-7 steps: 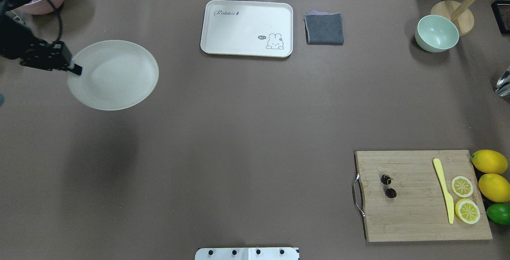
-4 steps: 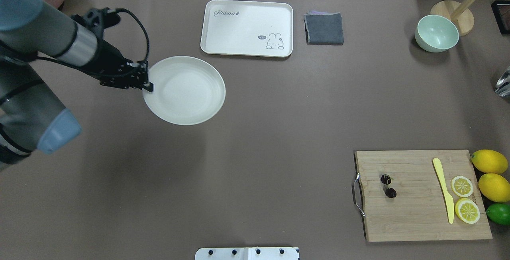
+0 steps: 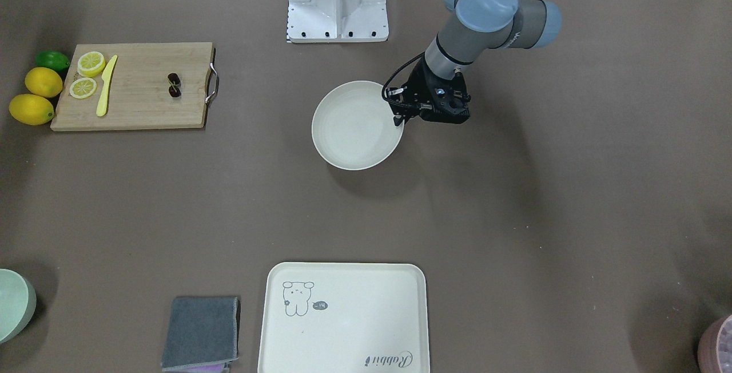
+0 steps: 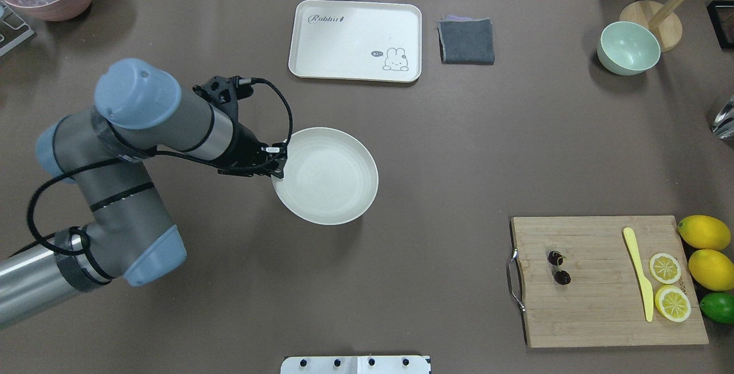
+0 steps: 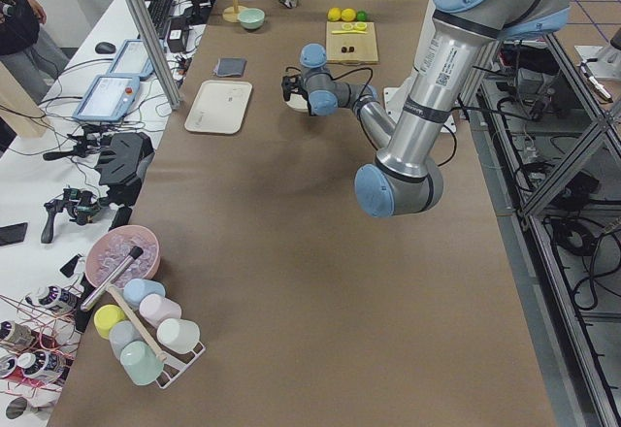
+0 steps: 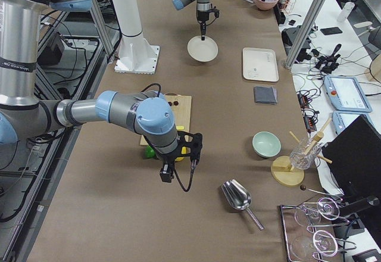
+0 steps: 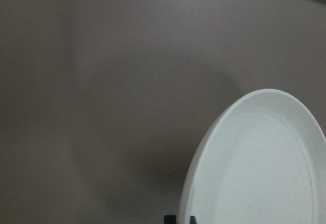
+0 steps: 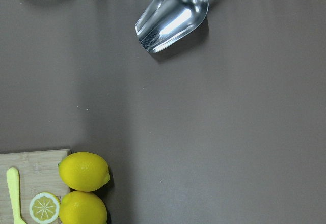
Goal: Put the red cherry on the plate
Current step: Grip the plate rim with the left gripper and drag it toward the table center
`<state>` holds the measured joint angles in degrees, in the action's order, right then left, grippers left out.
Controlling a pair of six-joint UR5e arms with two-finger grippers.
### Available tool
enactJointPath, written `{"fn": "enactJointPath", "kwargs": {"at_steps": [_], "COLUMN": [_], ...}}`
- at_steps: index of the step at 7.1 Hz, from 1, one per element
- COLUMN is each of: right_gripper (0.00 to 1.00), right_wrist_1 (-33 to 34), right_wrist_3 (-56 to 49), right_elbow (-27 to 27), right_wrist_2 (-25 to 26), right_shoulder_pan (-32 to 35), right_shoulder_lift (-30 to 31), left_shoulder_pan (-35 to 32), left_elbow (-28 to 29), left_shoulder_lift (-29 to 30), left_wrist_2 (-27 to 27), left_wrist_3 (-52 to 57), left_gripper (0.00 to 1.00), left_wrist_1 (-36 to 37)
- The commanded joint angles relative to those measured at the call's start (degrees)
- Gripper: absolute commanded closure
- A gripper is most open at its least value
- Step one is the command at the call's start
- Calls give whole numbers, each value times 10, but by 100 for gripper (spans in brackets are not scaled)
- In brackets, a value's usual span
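The red cherry (image 4: 558, 268), a dark joined pair, lies on the left part of the wooden cutting board (image 4: 602, 316); it also shows in the front view (image 3: 174, 85). The cream-white plate (image 4: 335, 179) is near the table's middle, with my left gripper (image 4: 279, 168) shut on its left rim. A shadow under the plate (image 3: 351, 133) shows it is held off the table. The left wrist view has the plate's rim (image 7: 265, 168) just above the fingertips (image 7: 179, 219). My right gripper (image 6: 172, 161) hovers beyond the board's lemon end, seen only from the side; I cannot tell its state.
On the board lie a yellow knife (image 4: 638, 273) and lemon slices (image 4: 665, 268); lemons (image 4: 704, 232) and a lime (image 4: 718, 307) sit beside it. A bunny tray (image 4: 355, 40), grey cloth (image 4: 467, 41), green bowl (image 4: 628, 48) line the far edge. A metal scoop (image 8: 173, 15) lies right.
My left arm has carried the plate from the far left toward the table's middle and nearer the robot. The cherry and the board have not moved.
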<state>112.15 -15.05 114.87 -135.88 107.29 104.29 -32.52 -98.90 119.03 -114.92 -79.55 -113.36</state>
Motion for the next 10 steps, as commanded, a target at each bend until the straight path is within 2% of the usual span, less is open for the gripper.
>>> {"fn": "enactJointPath", "kwargs": {"at_steps": [1,3,4,6,7,8,9,10], "right_gripper": [0,0,0,0,0,0,0,0], "right_wrist_1": [-1,-1,-2,-3,-1,-2,-2,-2], "right_wrist_3": [-2,-4,-4,-5,-5,-4,-5,-5], "right_elbow": [0,4,4,11,18,18,18,18], "right_wrist_2": [0,0,0,0,0,0,0,0], "right_shoulder_pan": [0,2,3,5,5,6,6,8], "right_shoulder_lift": [3,9,10,18,22,23,23,24], "left_shoulder_pan": [9,6,5,6,6,6,6,4], "left_elbow": [24,27,46,121,123,122,120,112], "left_shoulder_lift": [16,16,15,13,13,14,15,13], "left_wrist_2": [13,13,14,14,14,14,14,13], "left_wrist_3": [-13,-13,-13,-12,-11,-10,-10,-10], "left_gripper": [100,100,100,100,100,73,7,2], "left_wrist_1": [-14,-15,-45,-151,-157,-157,-155,-153]}}
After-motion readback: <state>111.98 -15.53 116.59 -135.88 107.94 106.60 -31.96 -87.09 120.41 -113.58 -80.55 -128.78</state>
